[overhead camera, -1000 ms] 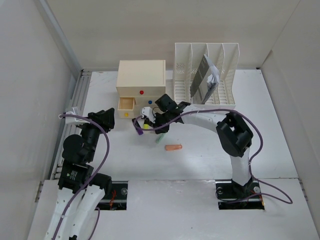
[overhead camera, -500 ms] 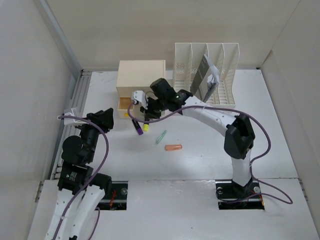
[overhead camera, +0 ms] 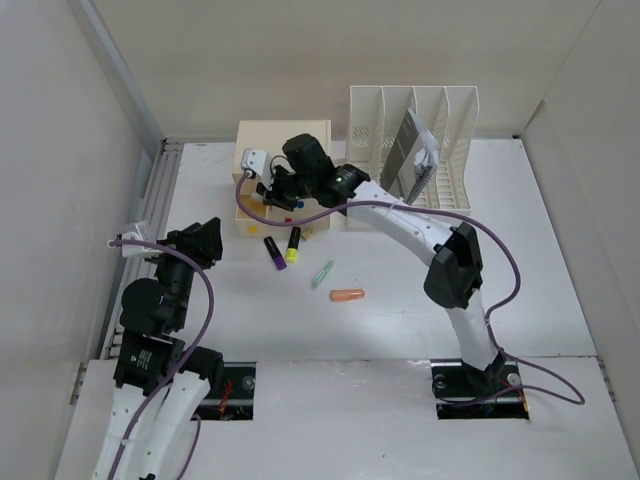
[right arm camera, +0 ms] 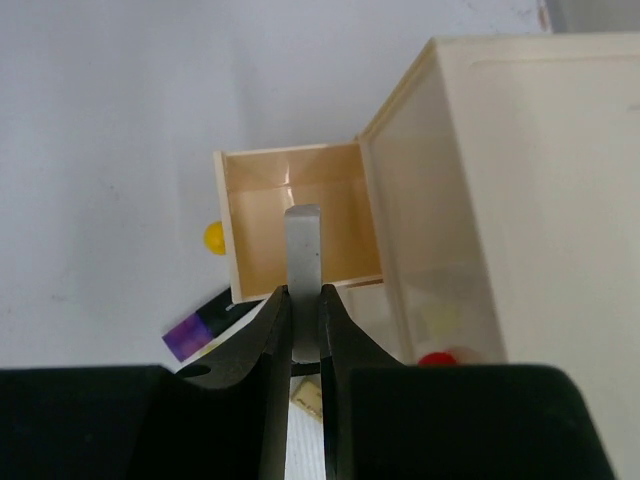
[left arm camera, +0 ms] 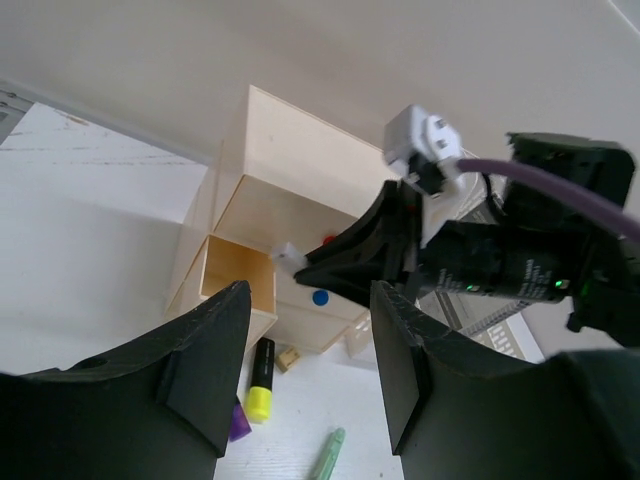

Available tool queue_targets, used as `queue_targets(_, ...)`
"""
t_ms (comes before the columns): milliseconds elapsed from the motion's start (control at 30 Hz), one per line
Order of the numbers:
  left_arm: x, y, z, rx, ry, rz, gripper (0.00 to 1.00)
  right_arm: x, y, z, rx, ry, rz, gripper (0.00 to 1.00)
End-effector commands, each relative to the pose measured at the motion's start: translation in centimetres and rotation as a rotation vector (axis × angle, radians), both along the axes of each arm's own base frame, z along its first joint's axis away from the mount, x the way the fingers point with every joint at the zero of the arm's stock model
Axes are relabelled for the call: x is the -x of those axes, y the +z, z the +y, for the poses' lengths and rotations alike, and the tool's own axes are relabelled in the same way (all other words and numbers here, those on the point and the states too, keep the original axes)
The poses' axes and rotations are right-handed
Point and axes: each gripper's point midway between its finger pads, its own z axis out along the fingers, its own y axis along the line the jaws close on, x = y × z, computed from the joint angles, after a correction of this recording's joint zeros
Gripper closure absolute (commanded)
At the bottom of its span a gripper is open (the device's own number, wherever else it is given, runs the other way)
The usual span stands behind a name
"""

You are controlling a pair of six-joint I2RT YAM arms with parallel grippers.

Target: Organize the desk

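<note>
While the right gripper [right arm camera: 305,300] hung over the open drawer [right arm camera: 300,175] of the cream drawer box [overhead camera: 283,145], its jaws were pinched narrow on a small grey slab [right arm camera: 303,245]. The left gripper [left arm camera: 310,300] hovered near the box, jaws half apart, holding nothing. A purple highlighter [overhead camera: 273,252] and a yellow highlighter [overhead camera: 293,245] lay just off the drawer's front edge on the white bench [overhead camera: 560,260], well apart from its near edge.

Cream drawer box [overhead camera: 290,132], lower-left drawer [right arm camera: 255,220] open, grey slab [right arm camera: 304,260] above it. White file rack [overhead camera: 455,110] holds booklet [overhead camera: 405,160]. Loose: purple marker [overhead camera: 273,252], yellow highlighter [overhead camera: 293,245], green pen [overhead camera: 322,274], orange piece [overhead camera: 347,295].
</note>
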Motion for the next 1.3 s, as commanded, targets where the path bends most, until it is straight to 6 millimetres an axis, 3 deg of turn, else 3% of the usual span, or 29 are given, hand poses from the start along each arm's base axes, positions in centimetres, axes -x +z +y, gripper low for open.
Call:
queue_targets(0, 0.3, 0.8, 0.2, -0.002, 0.009, -0.040, 0.52, 0.0, 1.8, 2.2, -0.083, -0.008, -0.030, 1.00)
queue_targets(67, 0.3, 0.8, 0.2, -0.002, 0.009, -0.040, 0.52, 0.4, 0.8, 2.9, -0.077, 0.010, -0.018, 1.00)
queue_targets(333, 0.3, 0.4, 0.4, 0.006, 0.017, -0.030, 0.52, -0.3, 0.5, 3.8, -0.099, 0.007, -0.026, 1.00)
queue_targets(400, 0.3, 0.4, 0.4, 0.006, 0.017, -0.030, 0.52, -0.4, -1.0, 3.9, -0.075, 0.006, -0.006, 1.00)
queue_targets(433, 0.3, 0.4, 0.4, 0.006, 0.017, -0.030, 0.51, -0.4, -0.6, 3.9, -0.082, 0.006, -0.012, 1.00)
queue_targets(600, 0.3, 0.4, 0.4, 0.006, 0.017, -0.030, 0.51, -0.7, -2.6, 4.3, -0.046, -0.019, -0.006, 0.96)
queue_targets(767, 0.3, 0.4, 0.4, 0.006, 0.017, -0.030, 0.51, -0.5, -3.3, 4.6, -0.033, -0.014, -0.010, 0.56)
queue_targets(900, 0.3, 0.4, 0.4, 0.006, 0.017, -0.030, 0.51, -0.7, -2.1, 4.5, -0.044, -0.020, -0.035, 0.50)
queue_targets(1067, 0.2, 0.0, 0.3, 0.003, 0.017, -0.021, 0.49, 0.6, 1.1, 4.2, -0.053, 0.015, -0.114, 0.49)
queue_targets(1167, 0.2, 0.0, 0.3, 0.003, 0.017, -0.021, 0.49, 1.1, 1.9, 3.2, -0.032, 0.038, -0.156, 0.55)
queue_targets(1200, 0.2, 0.0, 0.3, 0.003, 0.017, -0.021, 0.49, 1.5, 3.4, 2.6, -0.041, 0.046, -0.189, 0.58)
queue_targets(1267, 0.4, 0.2, 0.4, 0.006, 0.017, -0.030, 0.49, 1.9, 3.9, 1.8, -0.022, 0.068, -0.230, 0.69)
